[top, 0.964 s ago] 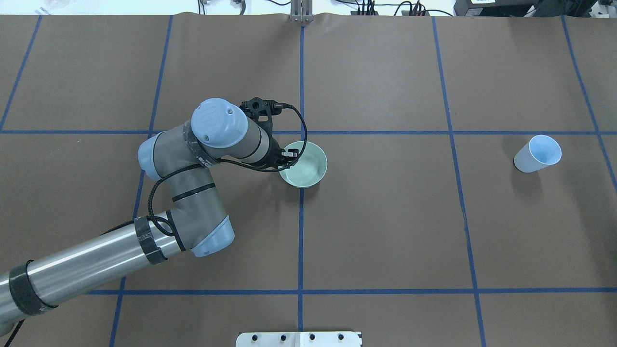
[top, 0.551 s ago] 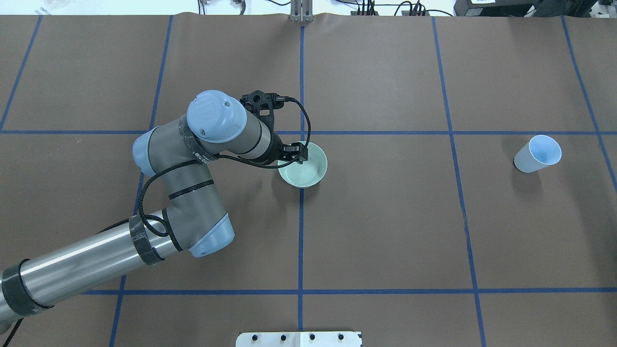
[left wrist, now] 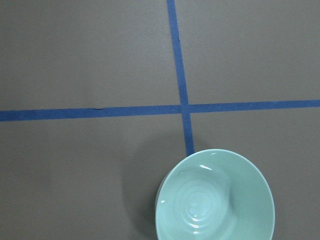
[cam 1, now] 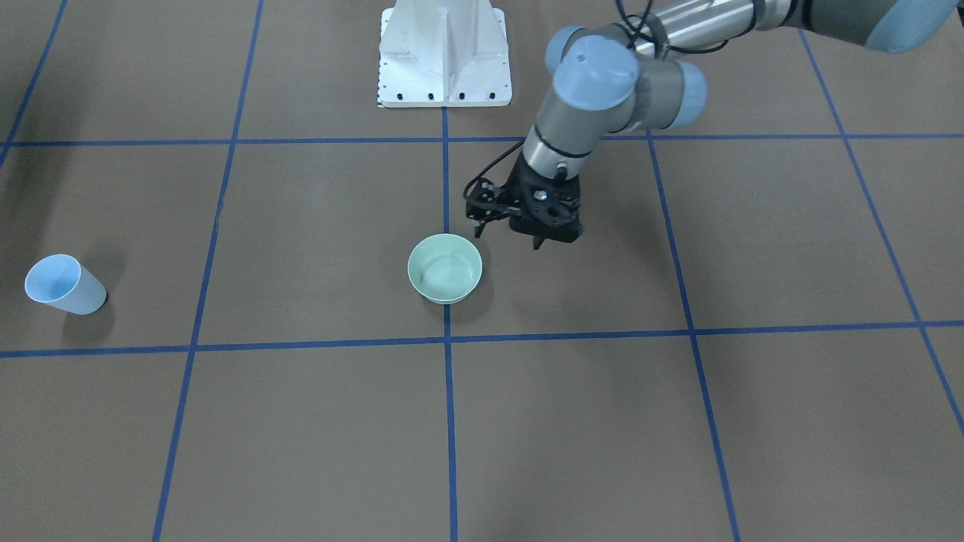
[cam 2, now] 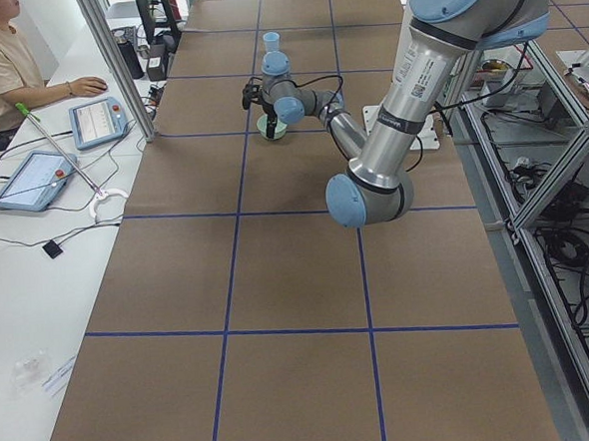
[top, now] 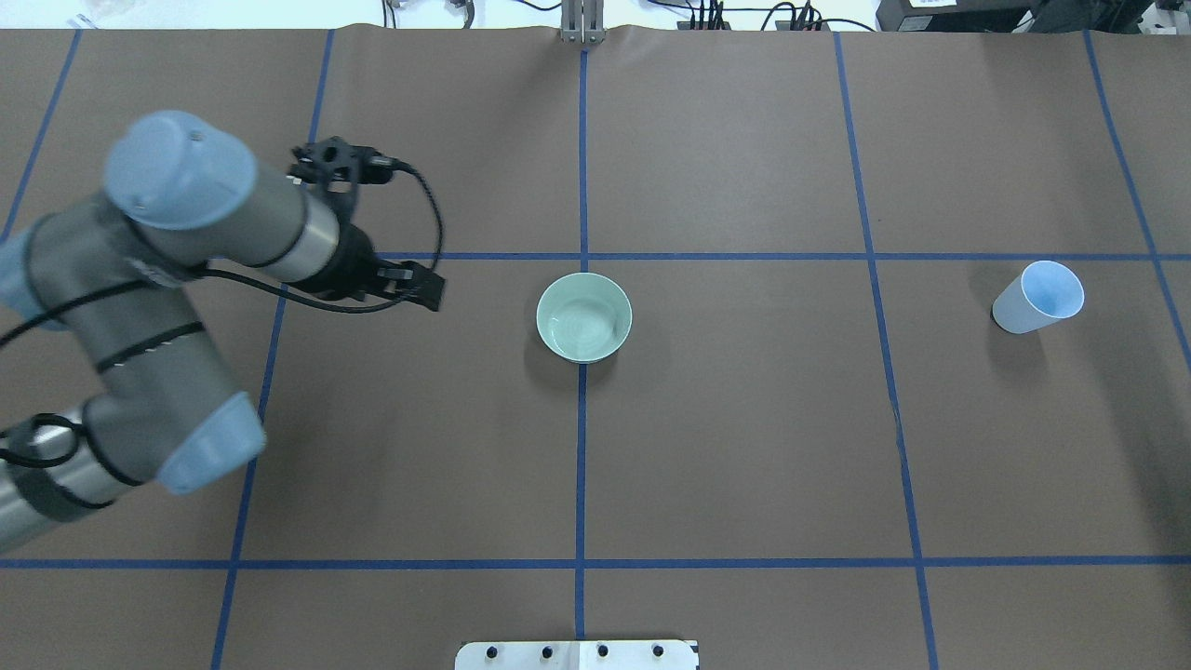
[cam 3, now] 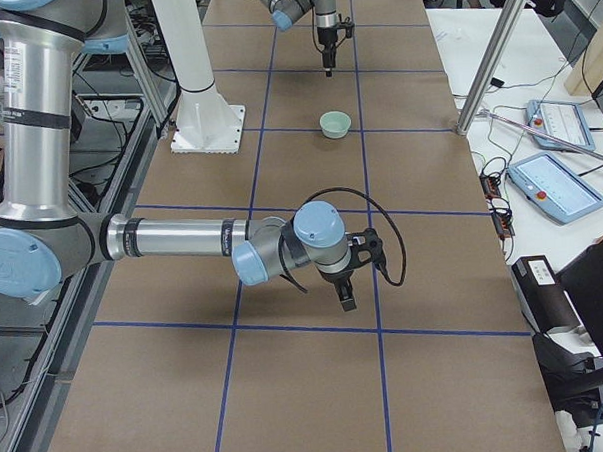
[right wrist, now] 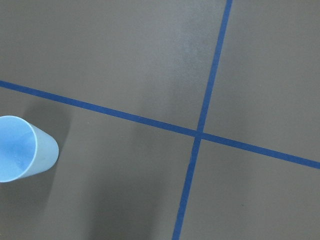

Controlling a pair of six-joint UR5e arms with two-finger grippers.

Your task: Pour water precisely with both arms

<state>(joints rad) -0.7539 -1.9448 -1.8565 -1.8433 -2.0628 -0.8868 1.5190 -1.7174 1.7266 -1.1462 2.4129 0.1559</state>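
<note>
We show the water [left wrist: 201, 209] lying in the mint-green bowl [top: 551, 296], marked by faint rings. The bowl stands upright on a blue line of the brown surface [top: 744, 447]. The left gripper [top: 430, 293] hangs apart from the bowl, on the robot's left; its fingers stand open. The right gripper [cam 3: 346, 296] appears only from the side, and we cannot tell how its fingers stand. The pale blue cup [top: 1037, 298] stands well apart from the bowl.

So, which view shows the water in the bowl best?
The left wrist view: the bowl is close, and the water shows rings and glints. Overhead and front views show faint traces; side views show the bowl too small; right wrist shows none.
</note>
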